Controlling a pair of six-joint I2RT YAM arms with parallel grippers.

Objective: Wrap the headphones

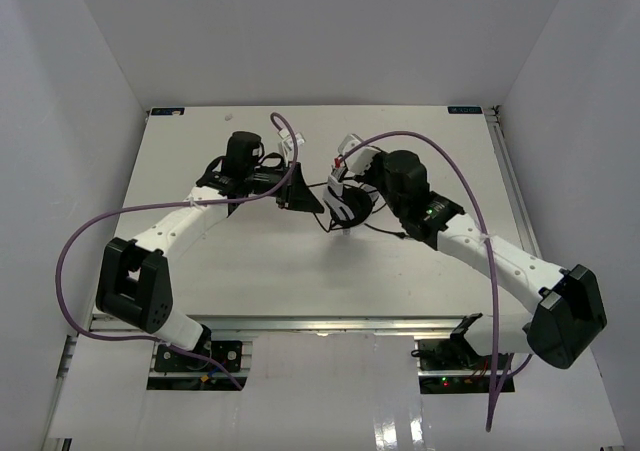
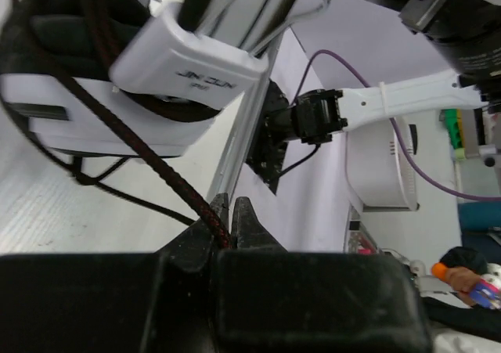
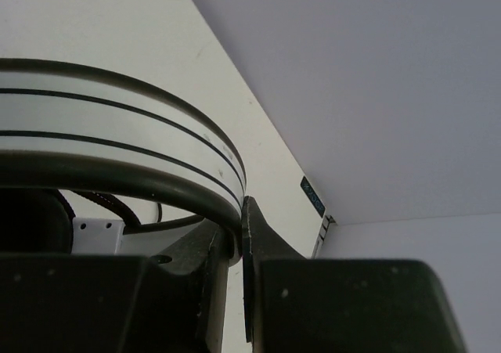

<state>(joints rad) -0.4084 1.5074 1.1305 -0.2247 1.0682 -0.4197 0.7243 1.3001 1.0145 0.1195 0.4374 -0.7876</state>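
The headphones (image 1: 345,209) are held between my two arms over the middle of the white table (image 1: 260,266). My left gripper (image 1: 314,201) (image 2: 225,212) is shut on their thin braided black cable (image 2: 149,153), which runs slanting up to a white earcup housing (image 2: 188,63) close above the fingers. My right gripper (image 1: 352,176) (image 3: 239,220) is shut on the curved white headband (image 3: 117,126) with black stripes; its dark padded inner rim sits against the left finger. More thin cable (image 1: 385,231) loops on the table under the headphones. The plug is not visible.
Thick purple arm cables (image 1: 470,201) arch over both arms. White walls enclose the table on the left, back and right. My right arm (image 2: 407,95) shows across the left wrist view. The table's far corner with a small label (image 3: 313,196) shows past the right fingers.
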